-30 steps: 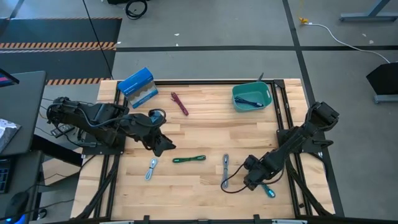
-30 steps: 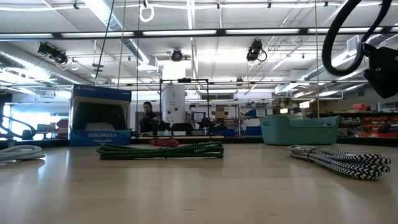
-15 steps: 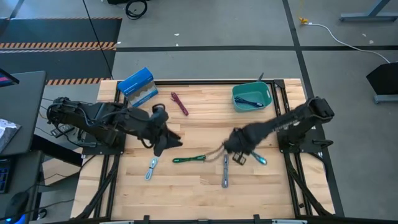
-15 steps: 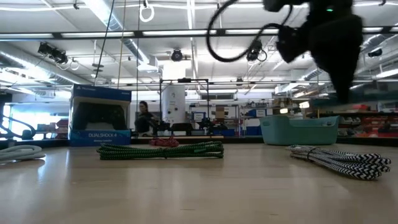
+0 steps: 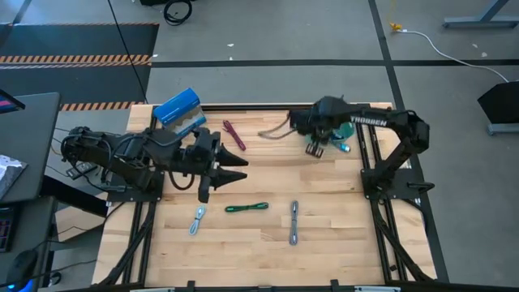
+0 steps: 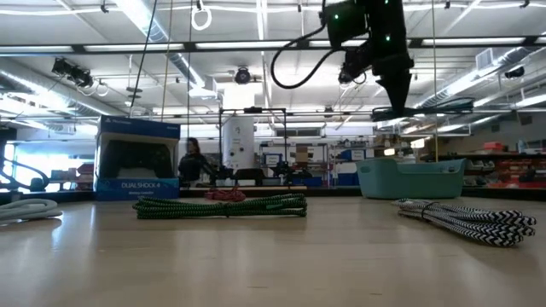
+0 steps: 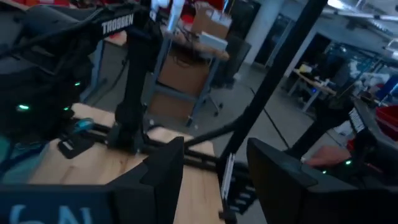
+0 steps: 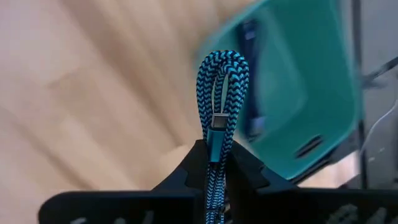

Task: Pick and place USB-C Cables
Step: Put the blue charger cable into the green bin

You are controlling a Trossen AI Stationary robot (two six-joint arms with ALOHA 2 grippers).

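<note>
My right gripper (image 5: 323, 144) hangs over the near-left edge of the teal bin (image 5: 350, 130) at the table's far right, shut on a teal braided cable (image 8: 221, 87). A blue cable (image 8: 252, 59) lies inside the bin. On the table lie a maroon cable (image 5: 234, 135), a green one (image 5: 246, 208), a silvery-blue one (image 5: 197, 219) and a grey one (image 5: 293, 222). My left gripper (image 5: 224, 173) is open above the table's left half, between the maroon and green cables, touching nothing. My right gripper pinches the teal cable bundle between its two fingers. The folded loop end (image 8: 222, 68) and a plug (image 8: 219, 121) stick out past the fingertips (image 8: 186, 163), with the fingers along the bundle. The cable is lifted clear of the table, high above it in the low view (image 6: 444, 106).
A blue box (image 5: 180, 113) stands at the far left corner. Black frame rails (image 5: 369, 162) run along the table's right side. In the low view, the green cable (image 6: 220, 205) and grey cable (image 6: 465, 219) lie flat on bare wood. A person (image 6: 189, 159) shows in the room behind.
My right gripper carried the teal cable up from the near right part of the table, across its middle, to the far edge at the teal bin. My left gripper shifted slightly toward the right and far edge and turned. The cables on the table stayed put.
</note>
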